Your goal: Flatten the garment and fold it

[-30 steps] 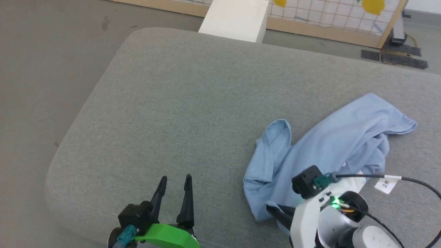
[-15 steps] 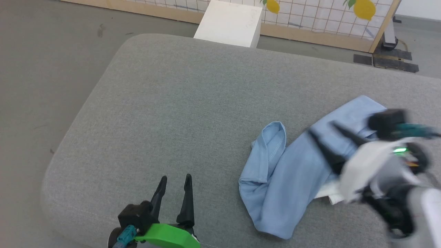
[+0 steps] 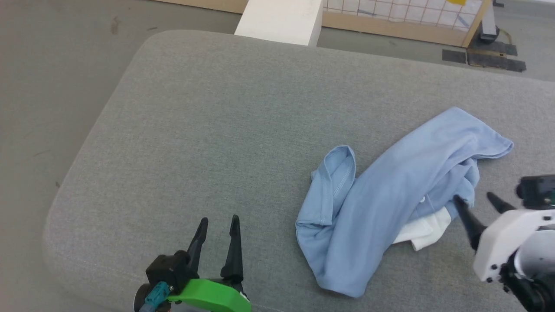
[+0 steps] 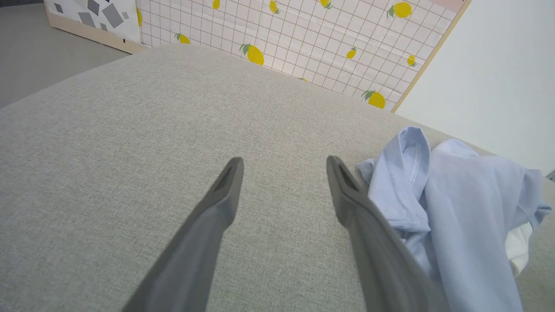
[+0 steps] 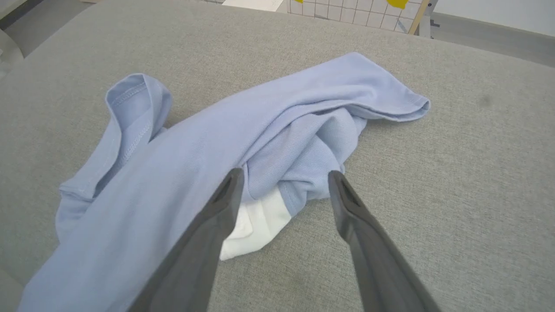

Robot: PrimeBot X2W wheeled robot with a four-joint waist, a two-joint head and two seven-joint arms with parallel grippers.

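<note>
Garment [image 3: 390, 203], crumpled light blue with a white patch [image 3: 427, 229] poking out, lies at the head view's lower right on the gray surface [image 3: 217, 130]. The left gripper [image 3: 219, 219] is spread and empty at the bottom left, and the right gripper [image 3: 472, 197] is spread and empty just beside the cloth's right edge. In the left wrist view parted fingers [image 4: 217, 208] hang over bare surface with the garment at the right, and in the right wrist view parted fingers [image 5: 217, 216] frame the patch, gripping nothing.

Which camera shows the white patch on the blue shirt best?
The right wrist view: the white patch is close and large. The head view shows it smaller; the left wrist view catches only a sliver.
</note>
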